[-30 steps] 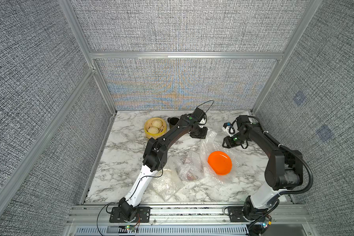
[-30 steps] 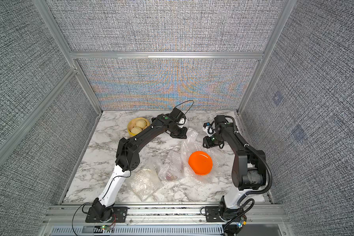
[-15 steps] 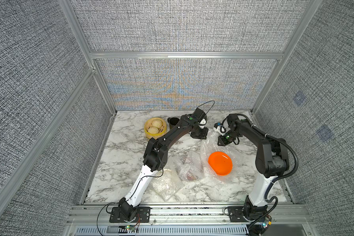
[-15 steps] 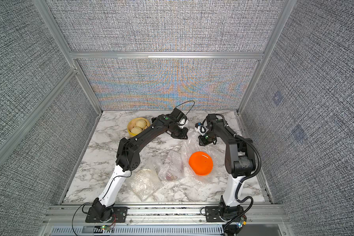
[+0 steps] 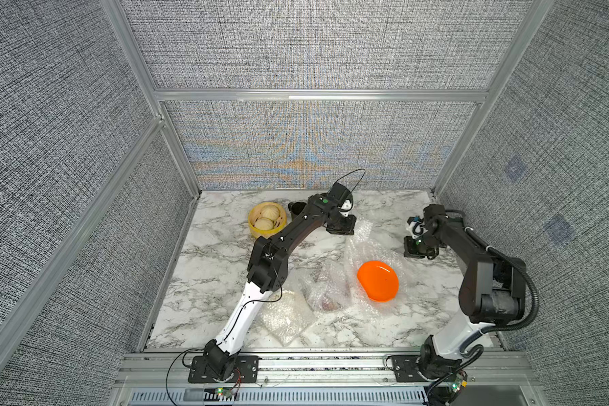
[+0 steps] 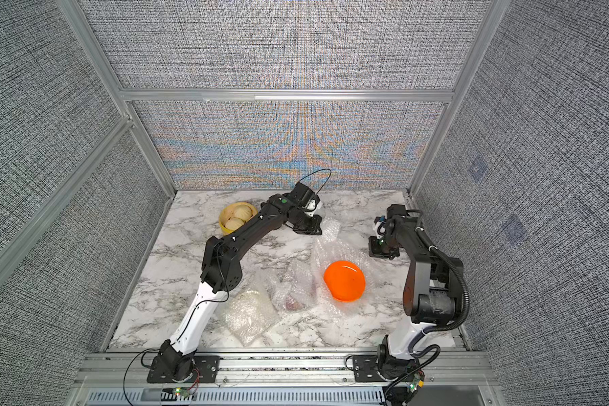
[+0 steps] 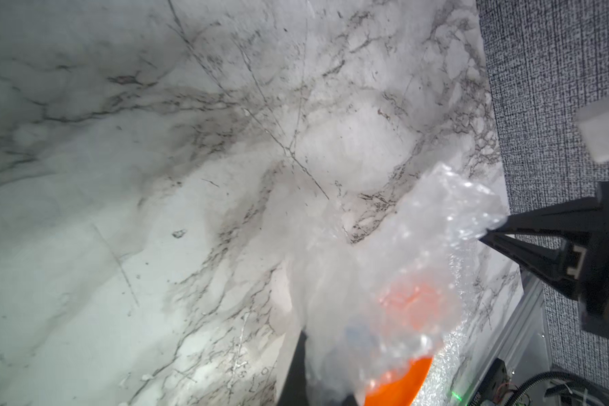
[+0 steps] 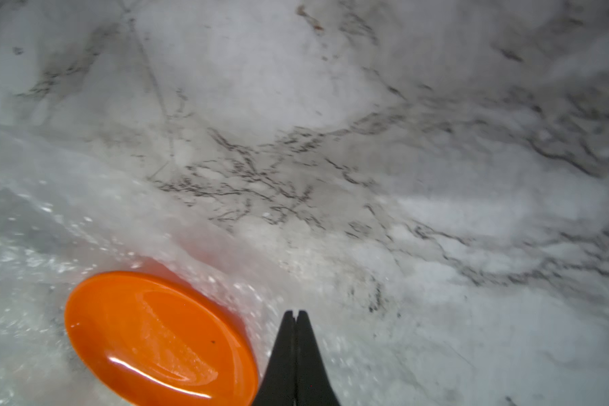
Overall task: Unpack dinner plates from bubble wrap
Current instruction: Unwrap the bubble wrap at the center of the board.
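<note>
Since a second ago our right arm has swung in toward the wrap [image 5: 363,242] and back out to the right side of the table [image 5: 218,267], and its jaws have gone from half open to closed; our left arm and the plates have not moved. The right gripper [image 8: 295,316] has its tips pressed together with nothing between them. In both top views it hangs low over bare marble, just beyond the right edge of the wrap [image 6: 331,246] and apart from it. Our left gripper [image 7: 489,233] pinches the far corner of the wrap [image 7: 419,246] between closed tips and holds that corner up off the table, near the back wall. The orange plate [image 5: 378,281] lies uncovered, hollow side up, on the wrap, right of the table's middle and between the two grippers. In the right wrist view the orange plate [image 8: 155,337] sits just beside the closed tips. To its left lies the red bundle [image 5: 326,291], a crumpled wrap with something dark red showing through it, touching the edge of the open wrap. The pale bundle [image 5: 285,316] lies nearer the front edge, beside our left arm; we cannot tell what is inside it. At the back left stand a basket [image 5: 266,219] of buns and a dark cup [image 5: 296,207].
</note>
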